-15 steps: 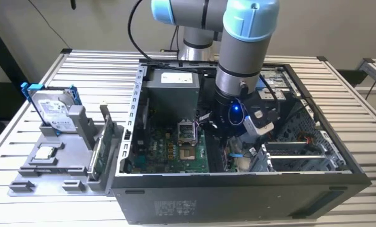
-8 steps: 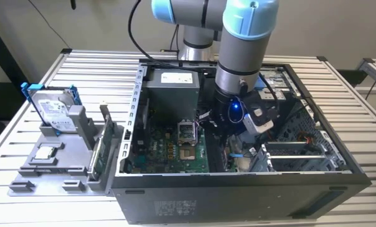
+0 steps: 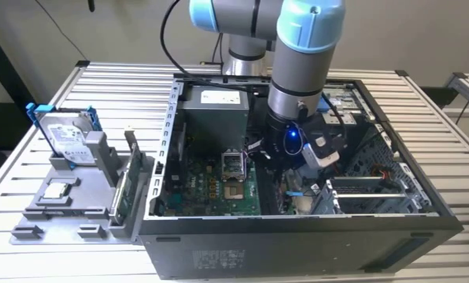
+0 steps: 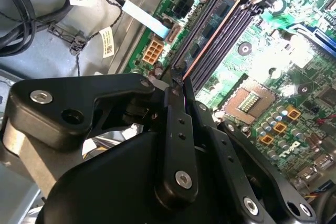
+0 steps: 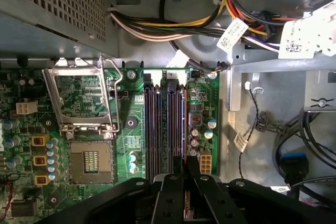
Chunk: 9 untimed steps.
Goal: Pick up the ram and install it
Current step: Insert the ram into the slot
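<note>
Green ram (image 4: pixel 207 35) gripped edge-on in the closed gripper (image 4: pixel 177 80), upper centre of the second wrist view, standing in the memory slots (image 5: pixel 165 124).
Risk, as I judge it: slight tilt or misalignment with the slot could jam it or stress the motherboard (image 5: pixel 131 129).

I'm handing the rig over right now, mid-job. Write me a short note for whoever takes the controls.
Tool: shut on the ram, down inside the open computer case.
Ram: on edge, lined up along the memory slots of the motherboard, next to the processor socket.
Done: ram picked up and brought to the slots.
Left: these views cannot settle whether it is fully seated. The tool has not yet let go.
</note>
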{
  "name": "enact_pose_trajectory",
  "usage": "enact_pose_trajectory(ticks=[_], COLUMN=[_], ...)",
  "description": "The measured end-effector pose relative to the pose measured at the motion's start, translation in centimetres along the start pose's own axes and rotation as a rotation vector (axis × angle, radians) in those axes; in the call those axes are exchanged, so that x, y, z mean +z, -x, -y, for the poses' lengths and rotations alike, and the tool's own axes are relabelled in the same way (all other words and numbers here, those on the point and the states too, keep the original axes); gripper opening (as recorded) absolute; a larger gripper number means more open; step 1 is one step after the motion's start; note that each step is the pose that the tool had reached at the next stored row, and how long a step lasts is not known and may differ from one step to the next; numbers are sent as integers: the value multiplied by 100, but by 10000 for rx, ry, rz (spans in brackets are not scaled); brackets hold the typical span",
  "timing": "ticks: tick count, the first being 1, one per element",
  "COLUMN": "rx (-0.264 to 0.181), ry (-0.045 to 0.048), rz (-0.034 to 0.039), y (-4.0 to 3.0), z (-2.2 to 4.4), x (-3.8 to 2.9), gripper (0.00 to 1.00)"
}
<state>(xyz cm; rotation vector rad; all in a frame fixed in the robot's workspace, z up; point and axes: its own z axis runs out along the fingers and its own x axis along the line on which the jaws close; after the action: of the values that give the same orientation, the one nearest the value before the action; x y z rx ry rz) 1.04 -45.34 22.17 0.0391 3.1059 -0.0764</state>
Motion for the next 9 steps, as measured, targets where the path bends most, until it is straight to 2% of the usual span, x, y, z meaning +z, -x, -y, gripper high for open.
enact_pose_trajectory(ticks=[9], rx=[0], ry=[1], rz=[0], y=[0], z=[-1], x=[14], gripper=[14])
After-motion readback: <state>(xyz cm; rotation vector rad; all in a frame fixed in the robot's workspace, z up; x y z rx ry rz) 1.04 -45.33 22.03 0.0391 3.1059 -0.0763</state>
